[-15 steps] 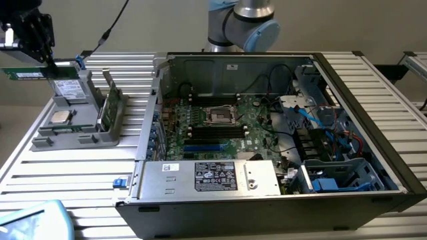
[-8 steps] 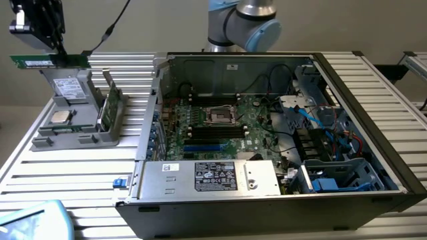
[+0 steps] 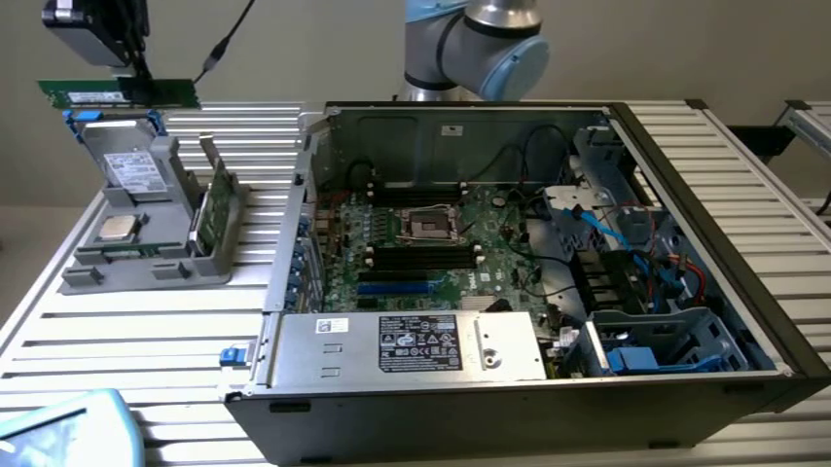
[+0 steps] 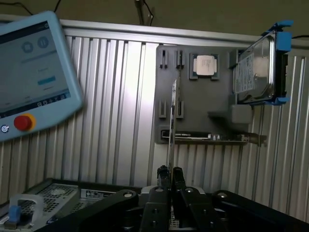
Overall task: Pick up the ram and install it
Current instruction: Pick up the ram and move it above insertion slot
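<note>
Checking the claw (image 3: 138, 86), what's it on? (A)

Clamped on the ram (image 3: 89, 93). It grips the stick partway along, nearer the end at the exterior view's right. The stick hangs roughly level in the air, upper left of the exterior frame. (B)

Wrist view agree? (A)

Yes. The claw (image 4: 170, 175) is closed on the ram (image 4: 171, 121), which shows edge-on as a thin line running away from it. (B)

What's under it? (A)

Grey holder (image 3: 91, 275) on the slatted table (image 3: 130, 336). The ram sits above it, apart from it. The holder carries the silver processor (image 3: 120, 228) lying flat and the drive (image 3: 130, 167) with blue handles propped up at its far end. There's also a green board (image 3: 216, 206) standing on edge on the holder's case side. Possibly another stick, can't tell from here. (B)

And the case? (A)

Open PC case (image 3: 520, 423) takes centre and right of the exterior frame. Motherboard (image 3: 500, 229) is exposed, with black memory slots (image 3: 422, 257) near its middle. The ram is well apart from them, off to the exterior view's left of the case, not seated. Teach pendant (image 3: 58, 428) is in the lower left corner, arm joint (image 3: 474, 34) top centre behind the case. (B)
</note>
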